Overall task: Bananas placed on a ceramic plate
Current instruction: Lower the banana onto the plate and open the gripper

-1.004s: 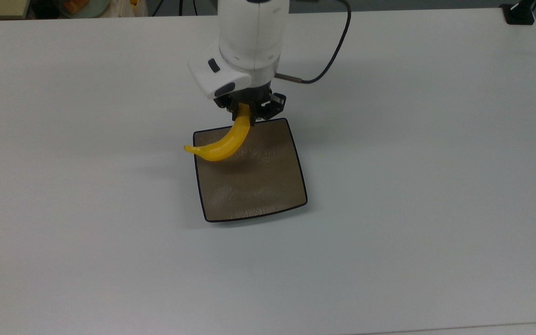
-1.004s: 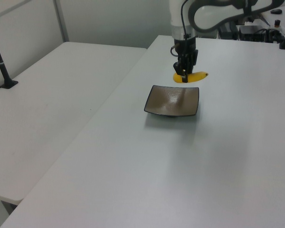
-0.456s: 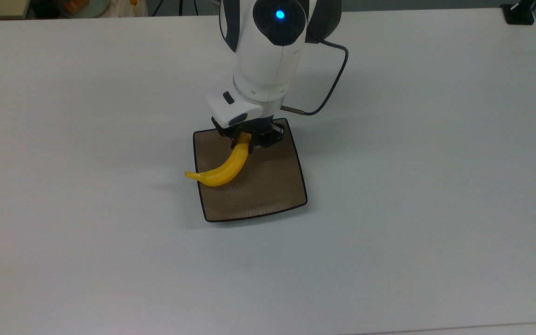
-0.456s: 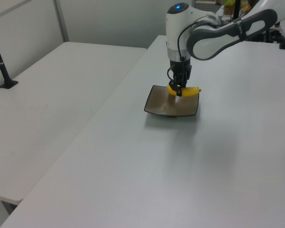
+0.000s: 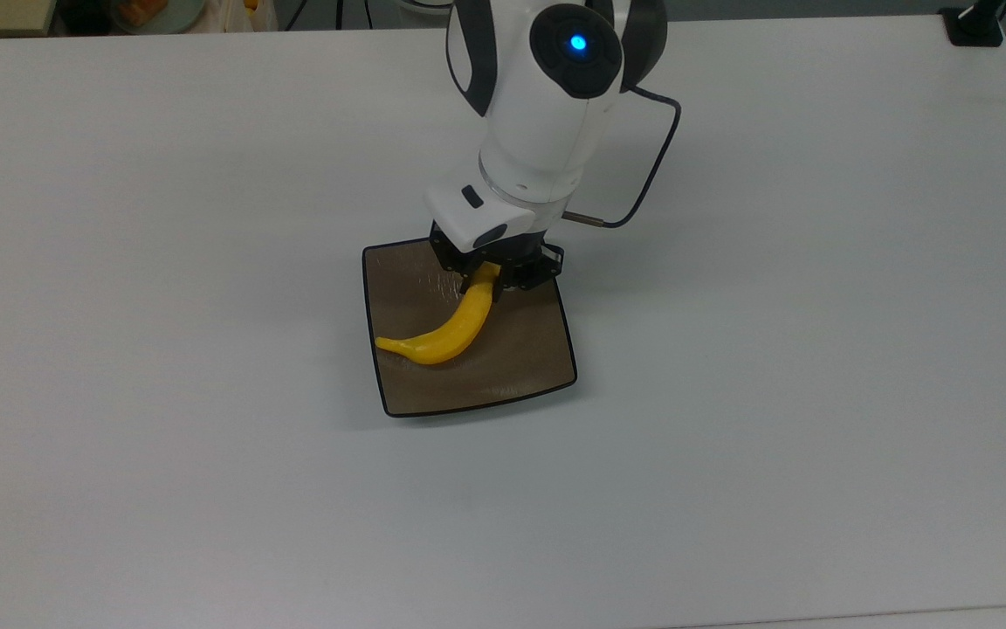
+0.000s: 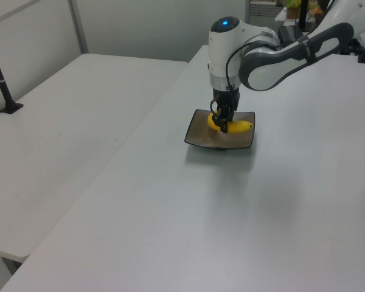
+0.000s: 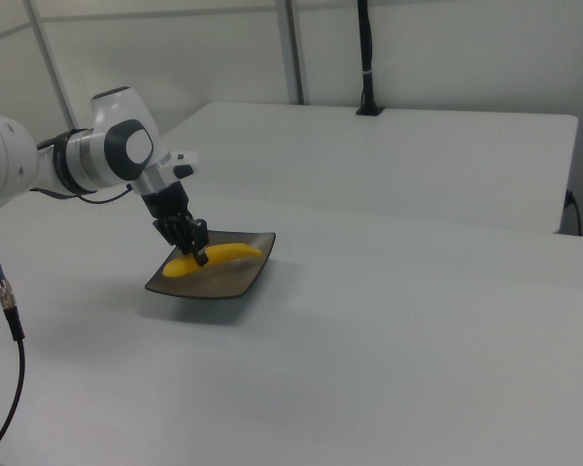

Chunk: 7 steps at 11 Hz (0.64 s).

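White counter (image 5: 162, 262), wide and plain, cut off by the frame on the left side of the top view; a second pale counter (image 6: 67, 115) just beside it on the left view's left. White robot arm (image 5: 547, 114) over the middle, blue light on its top joint, upper links cut off at the top view's upper edge, black cable (image 5: 651, 175) looping off on the top view's right. Ceramic plate (image 5: 512, 367): square, glossy brown, thin black rim, flat on the counter, far edge partly hidden beneath the wrist and hand in the top view. Bananas (image 5: 455, 328): one yellow curved fruit, over the plate's interior and low against it, thin end near the rim on the top view's left; contact with the plate surface hard to judge. Upper end of the fruit hidden inside the hand (image 5: 487, 281). Hand clamped narrowly on that upper end, black fingers pointing down over the plate's far half; fingertips mostly masked by the fruit and the white wrist housing. In the left view, hand (image 6: 224, 121) in front of the fruit (image 6: 238, 126), covering its middle-left part. In the right view, hand (image 7: 196, 249) at the fruit's (image 7: 223, 255) middle-left portion. No legible brand, label or writing anywhere. Clutter at the top view's upper left corner too cropped to identify.
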### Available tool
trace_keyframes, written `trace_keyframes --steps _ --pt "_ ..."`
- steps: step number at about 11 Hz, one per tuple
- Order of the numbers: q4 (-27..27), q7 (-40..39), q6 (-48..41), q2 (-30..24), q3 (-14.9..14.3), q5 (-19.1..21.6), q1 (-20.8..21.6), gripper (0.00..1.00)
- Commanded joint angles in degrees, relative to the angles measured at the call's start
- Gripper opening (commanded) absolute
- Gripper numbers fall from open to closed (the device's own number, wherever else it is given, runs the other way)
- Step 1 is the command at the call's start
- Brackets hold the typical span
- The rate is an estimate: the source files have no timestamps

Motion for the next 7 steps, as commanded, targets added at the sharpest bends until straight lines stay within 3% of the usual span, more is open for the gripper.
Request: trace_keyframes --steps 1,3,4,6,7 --pt "-1.9 1.7 3.4 -0.3 0.2 -1.5 0.2 0.27" --pt "-2.4 1.6 3.8 -0.3 0.2 -1.5 0.0 0.36" --pt "-2.5 1.6 3.8 -0.4 0.2 -1.5 -0.2 0.45" --pt "-2.3 1.7 3.4 -0.9 0.2 -1.4 -0.3 0.72" --pt "-2.1 1.8 3.0 -1.5 0.2 -1.1 -0.3 0.99"
